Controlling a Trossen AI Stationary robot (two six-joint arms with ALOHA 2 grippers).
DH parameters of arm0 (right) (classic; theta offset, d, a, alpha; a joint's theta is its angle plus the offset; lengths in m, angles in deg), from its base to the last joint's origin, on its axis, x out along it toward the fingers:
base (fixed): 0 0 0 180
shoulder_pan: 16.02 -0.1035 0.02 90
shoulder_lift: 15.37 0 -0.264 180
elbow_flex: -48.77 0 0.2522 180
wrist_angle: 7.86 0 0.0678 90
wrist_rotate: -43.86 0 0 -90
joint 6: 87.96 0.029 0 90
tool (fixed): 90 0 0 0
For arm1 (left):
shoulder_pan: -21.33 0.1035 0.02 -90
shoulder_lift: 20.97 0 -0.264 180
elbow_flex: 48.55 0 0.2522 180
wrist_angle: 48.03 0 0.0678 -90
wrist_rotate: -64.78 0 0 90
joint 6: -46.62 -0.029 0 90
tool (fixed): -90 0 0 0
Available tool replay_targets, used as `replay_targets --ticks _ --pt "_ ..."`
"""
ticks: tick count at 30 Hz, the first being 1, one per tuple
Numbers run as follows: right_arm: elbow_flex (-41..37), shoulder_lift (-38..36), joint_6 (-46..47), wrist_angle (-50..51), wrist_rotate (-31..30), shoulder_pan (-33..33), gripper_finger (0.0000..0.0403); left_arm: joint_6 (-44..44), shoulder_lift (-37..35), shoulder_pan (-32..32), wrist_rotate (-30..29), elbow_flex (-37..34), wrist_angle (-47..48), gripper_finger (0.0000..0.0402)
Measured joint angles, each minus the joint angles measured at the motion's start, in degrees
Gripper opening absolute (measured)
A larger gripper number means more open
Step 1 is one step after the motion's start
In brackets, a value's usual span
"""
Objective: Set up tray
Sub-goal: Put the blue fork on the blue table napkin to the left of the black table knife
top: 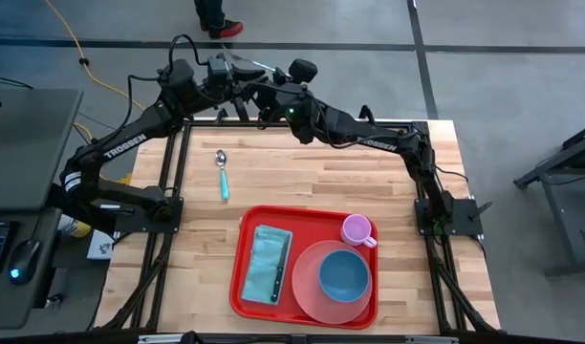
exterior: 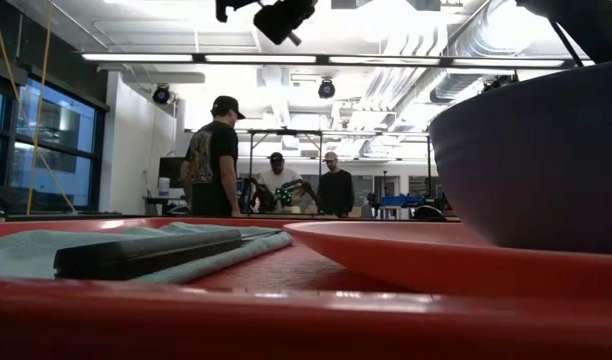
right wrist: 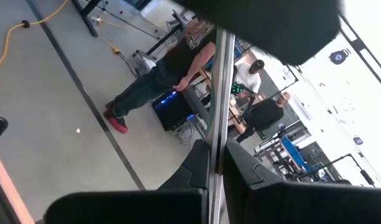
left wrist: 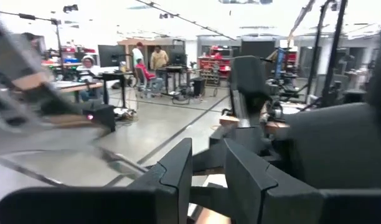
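Both arms are raised over the table's far edge and meet there. My right gripper (right wrist: pixel 216 157) is shut on a thin silver utensil (right wrist: pixel 220 93); which utensil it is I cannot tell. My left gripper (left wrist: pixel 208 169) faces it, its fingers a little apart and empty, beside the utensil. The red tray (top: pixel 237 279) lies at the near middle and carries a teal napkin (top: pixel 264 258) with a dark knife (top: pixel 279 272), a pink plate (top: pixel 312 298) with a blue bowl (top: pixel 344 274), and a pink cup (top: pixel 357 230). My left gripper is near the far end of the utensil (right wrist: pixel 224 38), where a dark shape covers it in the right wrist view. My own fingers (left wrist: pixel 178 171) hide the place of contact, so the part held cannot be told. The utensil is clear of the table. My right gripper pinches the utensil's shaft (right wrist: pixel 215 140) between its two fingers. The shaft runs straight out beyond the fingertips. It is lifted well clear of the table.
A spoon with a teal handle (top: pixel 222 174) lies on the bare wood left of the middle. Bare tabletop stretches between the tray and the far edge. People stand in the room beyond the table (exterior: pixel 214 150).
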Motion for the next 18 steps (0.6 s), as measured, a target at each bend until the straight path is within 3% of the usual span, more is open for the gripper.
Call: replay_targets --ticks 7,18 --pt "0.0 0.0 -3.2 -1.0 -0.1 1.1 0.0 -0.1 0.0 0.0 1.7 0.0 4.0 0.0124" --pt "0.0 -1.4 -3.3 -1.0 2.2 3.6 0.0 -5.8 0.0 0.0 -6.0 0.0 3.1 0.0124"
